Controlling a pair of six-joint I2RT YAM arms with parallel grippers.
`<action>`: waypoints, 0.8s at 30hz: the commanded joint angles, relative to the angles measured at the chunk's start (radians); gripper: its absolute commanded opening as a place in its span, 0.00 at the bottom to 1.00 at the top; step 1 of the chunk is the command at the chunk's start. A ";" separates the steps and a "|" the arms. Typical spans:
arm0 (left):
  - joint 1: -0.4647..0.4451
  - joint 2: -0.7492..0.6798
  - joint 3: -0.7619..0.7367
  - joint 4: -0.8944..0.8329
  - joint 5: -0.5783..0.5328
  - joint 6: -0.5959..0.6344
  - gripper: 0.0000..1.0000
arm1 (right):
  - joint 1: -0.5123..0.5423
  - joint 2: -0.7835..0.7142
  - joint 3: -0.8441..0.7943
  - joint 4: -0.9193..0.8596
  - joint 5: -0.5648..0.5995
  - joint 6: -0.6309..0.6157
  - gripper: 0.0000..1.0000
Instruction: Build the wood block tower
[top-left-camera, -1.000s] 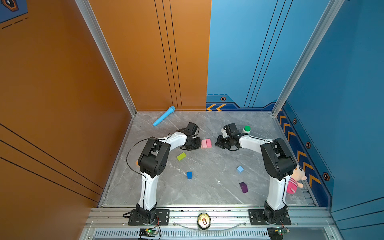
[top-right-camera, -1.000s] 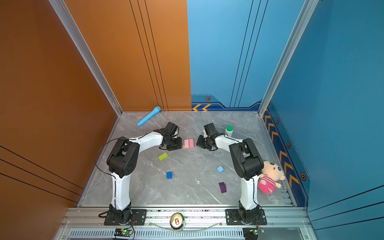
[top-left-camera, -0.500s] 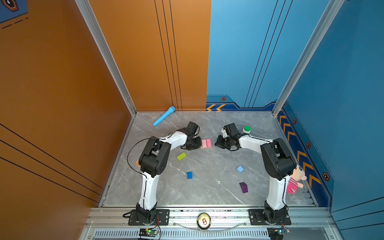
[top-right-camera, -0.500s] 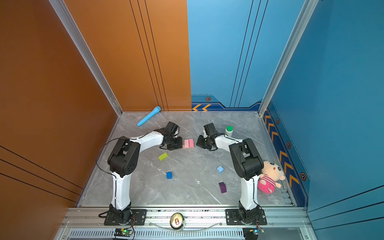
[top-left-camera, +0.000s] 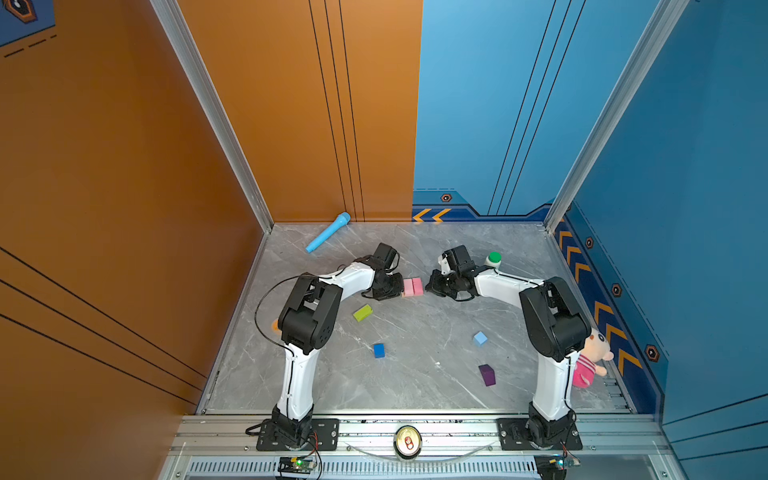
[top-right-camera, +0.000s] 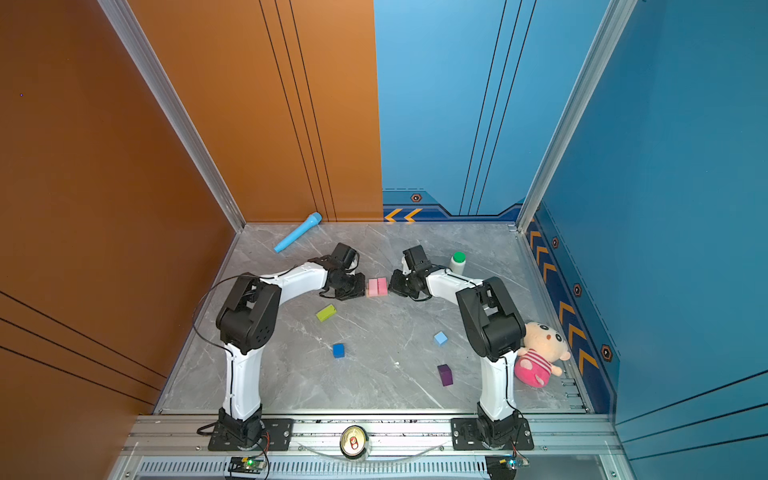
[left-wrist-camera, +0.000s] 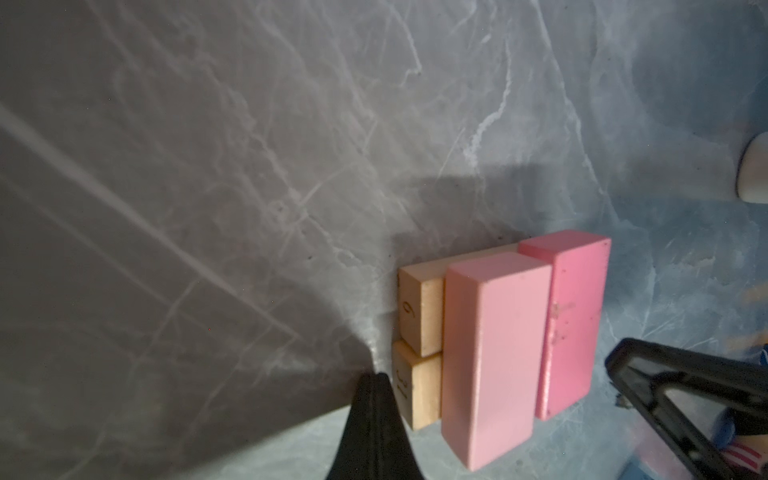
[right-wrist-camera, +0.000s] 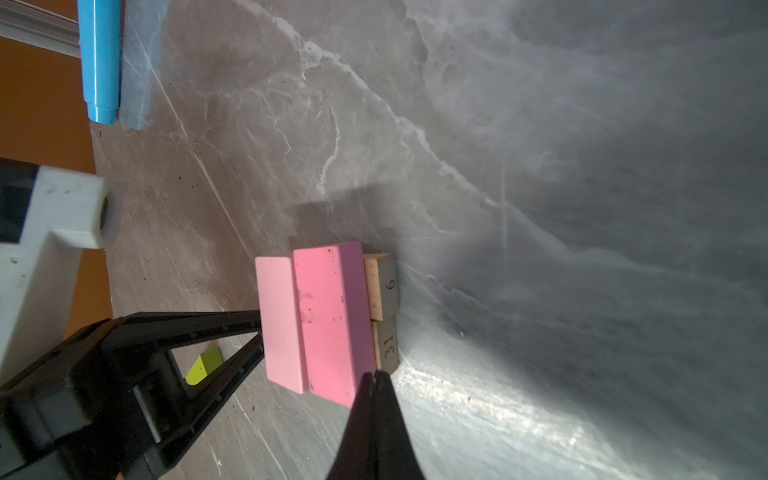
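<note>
The left pincer (left-wrist-camera: 372, 380) and right pincer (right-wrist-camera: 373, 376), both closed and empty, flank two pink bars (left-wrist-camera: 490, 357) atop two tan bars (left-wrist-camera: 419, 311). Four loose blocks (top-left-camera: 379, 350) lie nearer.

Robotics lab test cell: a left arm (top-left-camera: 297, 382) at 7 o'clock and a right arm (top-left-camera: 550, 386) at 5 o'clock stand bolted to an aluminium rail (top-left-camera: 457, 428) at 6 o'clock. Orange panels (top-left-camera: 124, 166) and blue panels (top-left-camera: 478, 104), framed by aluminium posts (top-left-camera: 216, 120), fence them in from 9 to 3 o'clock. Wood blocks (top-left-camera: 363, 312) and a plush doll (top-left-camera: 590, 357) lie on the marble-look tabletop (top-left-camera: 415, 374).

White links (top-left-camera: 297, 374), black joints (top-left-camera: 309, 318), looping black cable (top-left-camera: 257, 309), tapered black left tool (left-wrist-camera: 374, 399)
</note>
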 joint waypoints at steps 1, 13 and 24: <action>-0.006 0.020 0.027 -0.012 0.017 -0.004 0.00 | 0.004 0.028 0.029 0.009 -0.011 0.017 0.00; -0.009 0.024 0.033 -0.012 0.019 -0.004 0.00 | 0.009 0.047 0.046 0.010 -0.011 0.023 0.00; -0.011 0.023 0.038 -0.012 0.020 -0.004 0.00 | 0.016 0.054 0.053 0.012 -0.014 0.025 0.00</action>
